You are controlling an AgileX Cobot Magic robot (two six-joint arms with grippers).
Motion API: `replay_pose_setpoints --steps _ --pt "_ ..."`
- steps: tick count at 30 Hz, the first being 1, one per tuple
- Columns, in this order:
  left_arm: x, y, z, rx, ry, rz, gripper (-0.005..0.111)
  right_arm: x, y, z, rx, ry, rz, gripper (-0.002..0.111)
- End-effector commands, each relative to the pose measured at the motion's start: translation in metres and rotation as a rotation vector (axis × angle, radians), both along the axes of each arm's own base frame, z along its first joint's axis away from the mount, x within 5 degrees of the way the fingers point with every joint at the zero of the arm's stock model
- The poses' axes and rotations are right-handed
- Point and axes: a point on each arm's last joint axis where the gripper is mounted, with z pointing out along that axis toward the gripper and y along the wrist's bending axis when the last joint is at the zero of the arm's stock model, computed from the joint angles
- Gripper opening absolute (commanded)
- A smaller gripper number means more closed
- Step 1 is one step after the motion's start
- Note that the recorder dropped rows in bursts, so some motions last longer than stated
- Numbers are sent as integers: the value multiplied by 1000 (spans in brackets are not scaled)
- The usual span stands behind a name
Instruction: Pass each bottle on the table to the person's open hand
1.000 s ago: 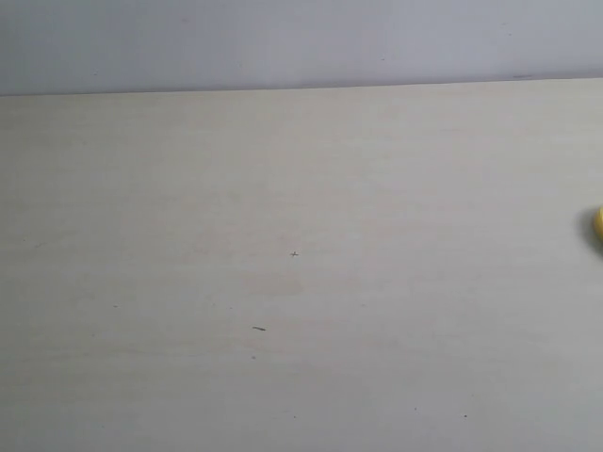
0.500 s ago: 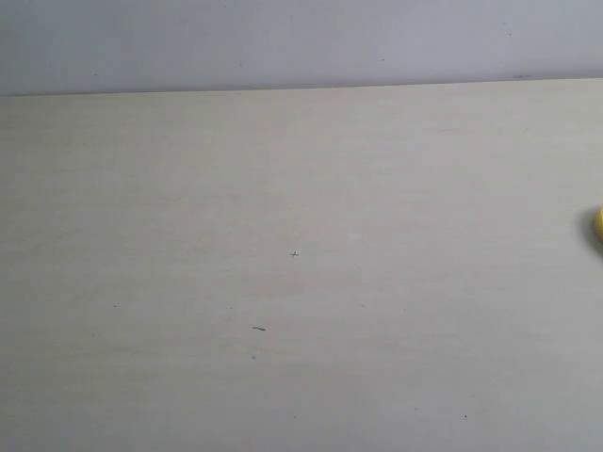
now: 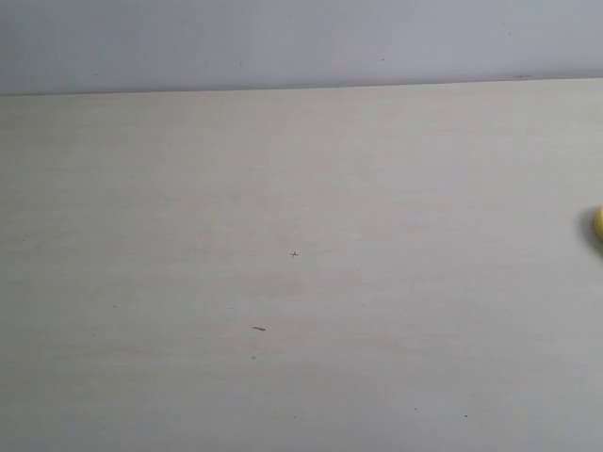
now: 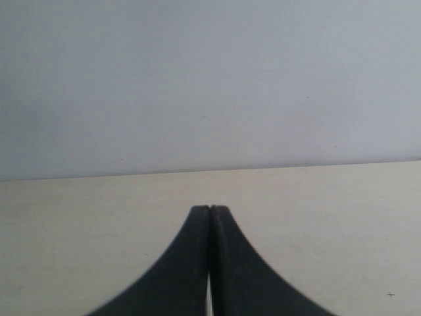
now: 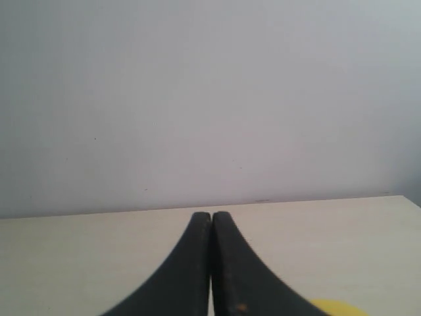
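The pale wood-grain table (image 3: 283, 188) fills the exterior view, and neither gripper shows there. Only a yellow sliver of one bottle (image 3: 598, 222) peeks in at that view's right edge; the same yellow bottle (image 5: 339, 308) shows beside my right gripper in the right wrist view. My right gripper (image 5: 211, 214) is shut, its black fingers pressed together with nothing between them. My left gripper (image 4: 210, 209) is likewise shut and empty above bare table (image 4: 79, 224). The person's open hand is out of view.
A plain grey-white wall (image 3: 301, 42) rises behind the table's far edge. A few small dark specks (image 3: 258, 328) mark the tabletop.
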Motion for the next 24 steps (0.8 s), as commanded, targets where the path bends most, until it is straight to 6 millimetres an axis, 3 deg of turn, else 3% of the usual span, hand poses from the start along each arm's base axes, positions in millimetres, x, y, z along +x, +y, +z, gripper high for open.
replay_pose_setpoints --steps 1,14,24 --pt "0 0 0 -12 -13 1 0 0 0 -1 8 -3 -4 0" --pt "0 0 0 -12 -13 1 0 0 -1 -4 -24 26 -10 0" --pt "0 0 0 -11 -13 1 0 0 0 -7 111 59 -3 0"
